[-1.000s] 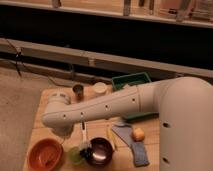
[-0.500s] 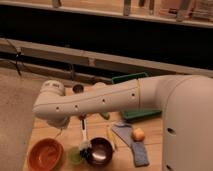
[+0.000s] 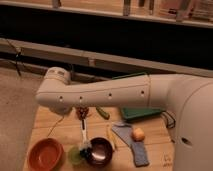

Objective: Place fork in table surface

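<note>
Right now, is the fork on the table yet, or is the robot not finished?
It looks nearly done, I think. A thin pale fork seems to be still in the claw, above the wooden table. The claw is shut, tucked under the big white arm above the table, and I can see something thin sticking out below it. What's probably left is letting go of the fork and pulling the arm away.

From my remote seat this reads as a robot test area in a lab or office building, not a home. A small plank desk (image 3: 50,125) stands alone on speckled grey floor (image 3: 15,100), set with staged tableware: an orange bowl (image 3: 45,154) at 7 o'clock, a green tray (image 3: 142,114) at 2. Behind runs a long dark wall with a pale ledge (image 3: 50,50), and loose cables (image 3: 15,55) hang at 10. My tool is hidden under the white arm (image 3: 100,94)
</note>
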`<state>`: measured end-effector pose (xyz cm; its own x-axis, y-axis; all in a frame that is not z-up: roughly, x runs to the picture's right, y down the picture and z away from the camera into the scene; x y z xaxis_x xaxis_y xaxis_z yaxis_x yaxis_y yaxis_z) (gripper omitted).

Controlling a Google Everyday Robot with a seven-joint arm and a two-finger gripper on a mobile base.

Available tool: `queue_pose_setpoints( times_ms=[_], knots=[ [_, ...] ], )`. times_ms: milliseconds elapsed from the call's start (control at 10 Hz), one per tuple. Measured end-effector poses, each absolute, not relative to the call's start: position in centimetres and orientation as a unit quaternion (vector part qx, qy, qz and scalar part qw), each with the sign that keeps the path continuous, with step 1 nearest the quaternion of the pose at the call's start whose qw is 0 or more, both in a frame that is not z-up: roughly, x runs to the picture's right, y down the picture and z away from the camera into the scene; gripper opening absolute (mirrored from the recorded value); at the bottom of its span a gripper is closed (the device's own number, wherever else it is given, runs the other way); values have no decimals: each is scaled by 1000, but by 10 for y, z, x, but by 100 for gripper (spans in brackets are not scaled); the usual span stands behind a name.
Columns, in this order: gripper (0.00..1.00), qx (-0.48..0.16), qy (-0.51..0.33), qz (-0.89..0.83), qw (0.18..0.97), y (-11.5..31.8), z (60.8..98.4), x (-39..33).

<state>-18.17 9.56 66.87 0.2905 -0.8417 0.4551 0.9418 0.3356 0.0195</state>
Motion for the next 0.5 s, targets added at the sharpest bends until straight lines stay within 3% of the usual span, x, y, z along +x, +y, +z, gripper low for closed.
queue_pose_setpoints(
  times_ms=[200,500],
  knots=[
    [0,-126,-189,-550,804,86,674,-178],
    [0,-148,-177,-534,814,97,711,-167]
  ],
)
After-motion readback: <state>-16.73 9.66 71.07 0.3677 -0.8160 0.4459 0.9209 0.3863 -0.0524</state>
